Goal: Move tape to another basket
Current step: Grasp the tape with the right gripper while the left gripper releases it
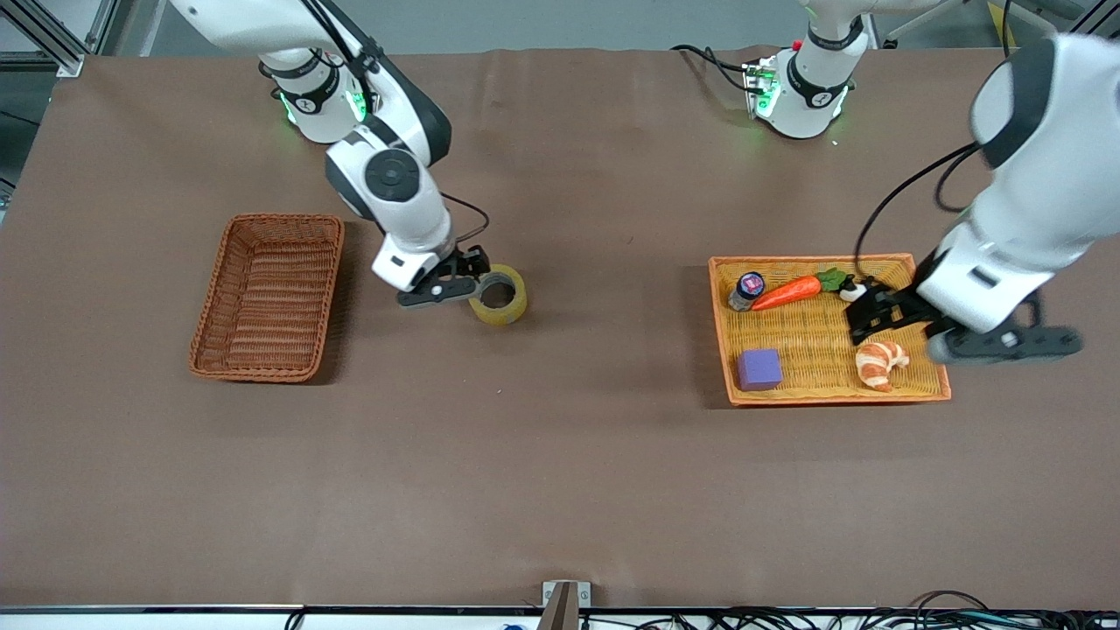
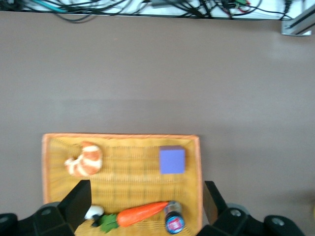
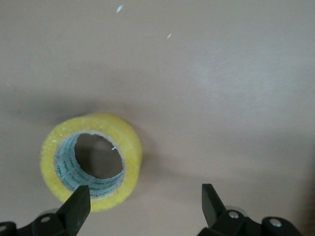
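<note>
While the tape (image 1: 499, 295) lies flat on the tabletop (image 1: 560, 455), between the basket (image 1: 268, 297) and the yellow-orange tray (image 1: 929, 385), the right tool (image 1: 461, 278) hangs low at the roll's 9 o'clock edge, fingers spread wide and clasping nothing. The left tool (image 1: 871, 317) is moving above the tray, also spread open, over a carrot (image 1: 787, 292), croissant (image 1: 880, 362) and purple cube (image 1: 759, 368).
</note>
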